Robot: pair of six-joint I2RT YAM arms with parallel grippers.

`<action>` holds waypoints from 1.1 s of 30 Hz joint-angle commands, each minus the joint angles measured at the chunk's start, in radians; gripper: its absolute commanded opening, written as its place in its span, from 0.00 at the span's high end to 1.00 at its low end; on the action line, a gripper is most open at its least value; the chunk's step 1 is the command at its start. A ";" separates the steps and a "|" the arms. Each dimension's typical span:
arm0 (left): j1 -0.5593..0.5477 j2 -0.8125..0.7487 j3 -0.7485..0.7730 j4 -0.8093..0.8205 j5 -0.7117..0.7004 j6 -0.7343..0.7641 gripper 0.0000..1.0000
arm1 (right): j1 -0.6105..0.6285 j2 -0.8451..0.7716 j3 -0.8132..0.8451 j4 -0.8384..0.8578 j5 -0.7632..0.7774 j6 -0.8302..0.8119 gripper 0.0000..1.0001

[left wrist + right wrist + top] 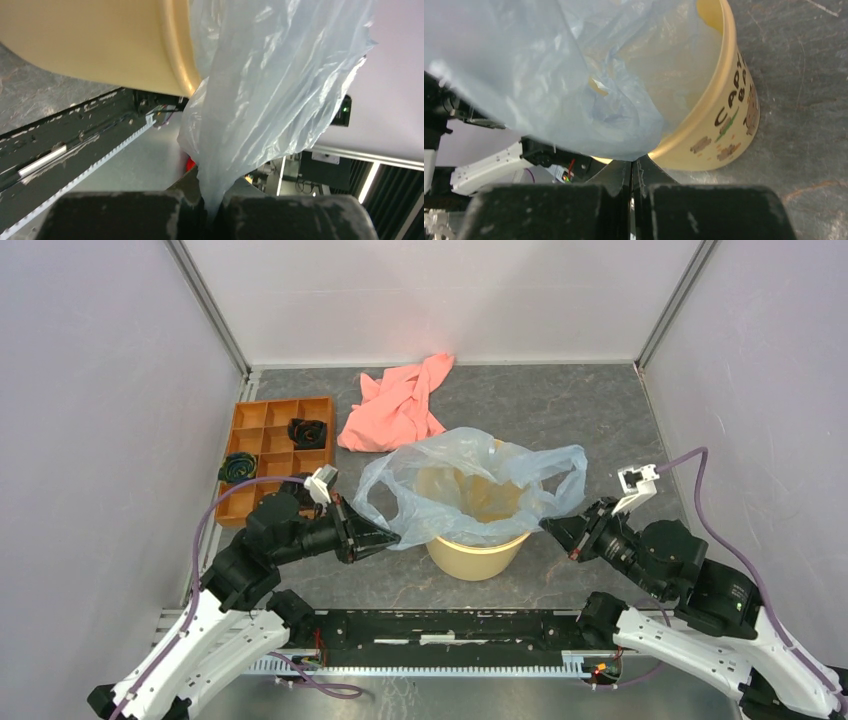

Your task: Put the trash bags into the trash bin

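The trash bag (470,475) is a thin translucent bluish film, spread open over the mouth of the cream trash bin (478,552) and sagging into it. My left gripper (392,536) is left of the bin, shut on the bag's left edge. In the left wrist view the film (260,85) runs down into the closed gripper (212,192), with the bin's wall (100,40) beside it. My right gripper (548,525) is right of the bin, shut on the bag's right edge. In the right wrist view the gripper (631,162) pinches the film (549,85) at the bin's rim (724,75).
An orange compartmented tray (262,418) with dark items stands at the back left. A salmon-pink cloth (398,405) lies behind the bin. White walls close in the left, right and back. The black arm rail (450,625) runs along the near edge.
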 commanded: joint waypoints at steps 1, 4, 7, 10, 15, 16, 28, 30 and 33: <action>-0.004 -0.004 -0.026 -0.044 0.118 0.112 0.98 | -0.001 -0.039 -0.024 -0.071 -0.065 0.004 1.00; -0.004 0.002 -0.038 -0.111 0.130 0.165 0.98 | -0.001 -0.045 -0.010 -0.117 -0.067 0.001 0.99; -0.005 0.014 -0.060 -0.177 0.112 0.219 0.98 | -0.001 -0.043 -0.010 -0.155 -0.074 -0.011 0.99; -0.004 0.012 -0.097 -0.189 0.079 0.228 0.98 | -0.001 -0.040 -0.025 -0.202 -0.064 -0.018 0.99; -0.005 0.010 -0.131 -0.177 -0.009 0.221 0.98 | 0.000 -0.071 -0.109 -0.204 0.002 -0.032 1.00; -0.005 0.022 -0.130 -0.163 -0.023 0.221 0.98 | 0.000 -0.077 -0.135 -0.169 0.010 -0.050 0.99; -0.005 0.132 -0.053 -0.079 -0.231 0.349 0.46 | -0.001 -0.075 -0.027 -0.134 0.144 -0.265 0.32; -0.005 0.098 -0.036 -0.121 -0.252 0.371 0.33 | -0.001 -0.109 0.052 -0.174 0.119 -0.294 0.17; -0.005 0.060 0.009 -0.211 -0.273 0.413 0.18 | 0.000 -0.143 0.160 -0.186 0.037 -0.389 0.02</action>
